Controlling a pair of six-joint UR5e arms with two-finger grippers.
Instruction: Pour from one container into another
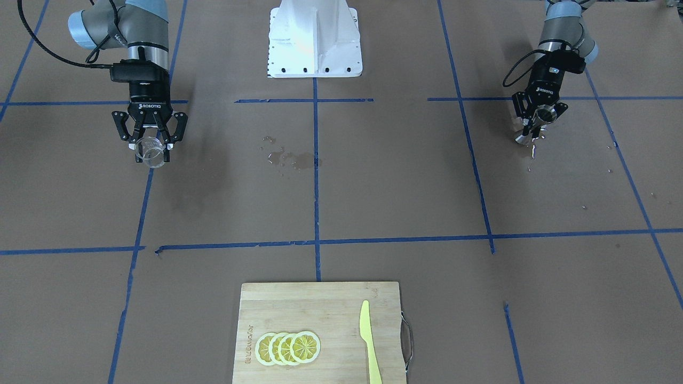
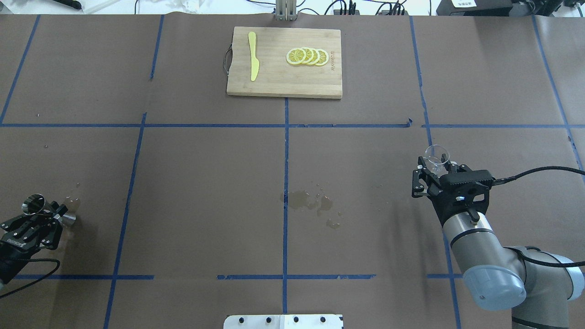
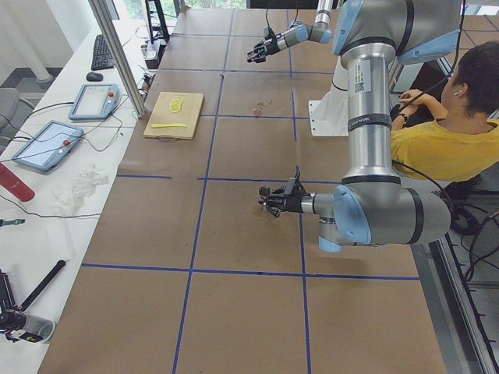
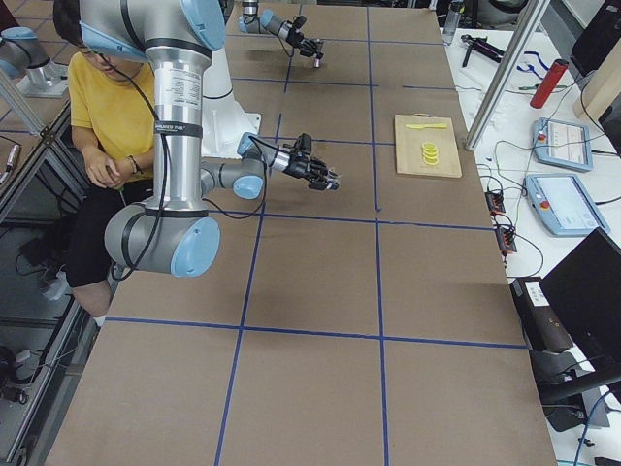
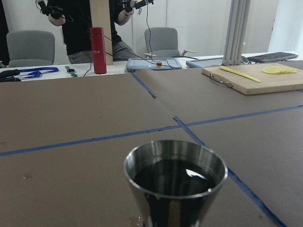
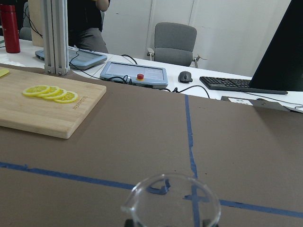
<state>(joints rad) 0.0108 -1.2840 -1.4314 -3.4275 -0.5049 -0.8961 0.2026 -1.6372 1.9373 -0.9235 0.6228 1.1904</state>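
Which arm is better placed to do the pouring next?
Left, probably: the right pincer holds the clear glass cup, the vessel to fill; the left pincer grips the steel jigger with liquid, the vessel to tip. They are far apart, so travel comes first.

Left wrist picture: steel jigger (image 5: 175, 182) bottom half cut off by lower edge. Right wrist picture: glass cup (image 6: 171, 201) shows rim only, rest cut off. Overhead: left pincer (image 2: 54, 214) back part cut off at side edge. Side pictures: both too small to make out.
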